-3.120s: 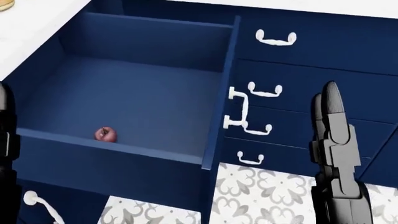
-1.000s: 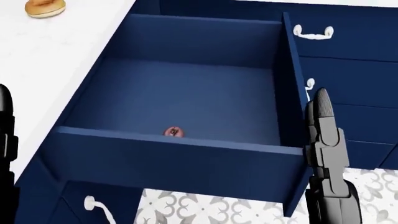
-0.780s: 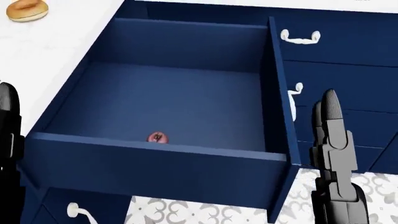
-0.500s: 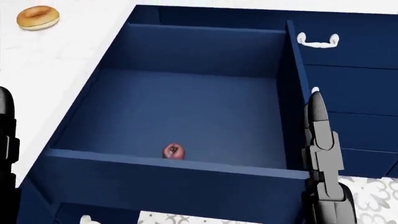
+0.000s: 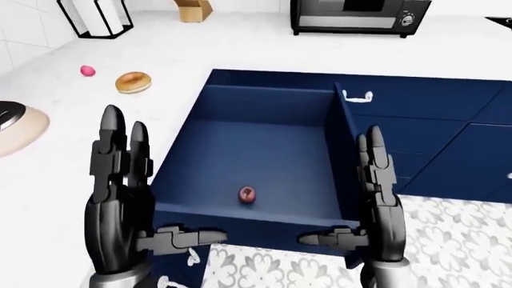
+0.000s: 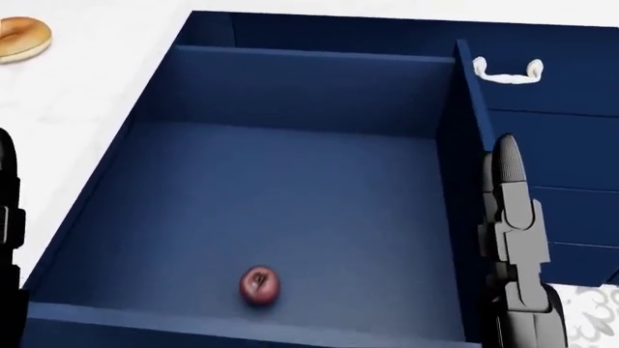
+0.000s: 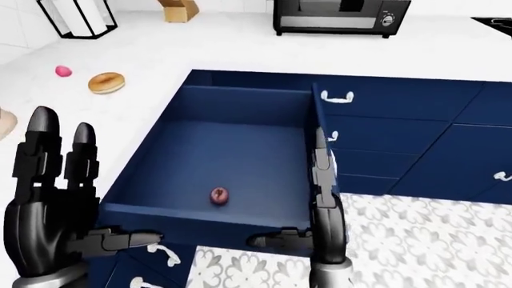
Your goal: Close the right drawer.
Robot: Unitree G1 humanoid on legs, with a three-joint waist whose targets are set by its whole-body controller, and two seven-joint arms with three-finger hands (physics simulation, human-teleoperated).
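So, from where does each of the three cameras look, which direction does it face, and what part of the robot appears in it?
Left-eye view: on the head, facing ahead and down over the open drawer and the white counter; both open hands, left hand and right hand, are raised.
Right-eye view: beside it, nearly the same scene, slightly offset.
Head view: on the head, tilted steeply down into the drawer; only the right hand and a sliver of the left show.
All three share the small red fruit inside the drawer.
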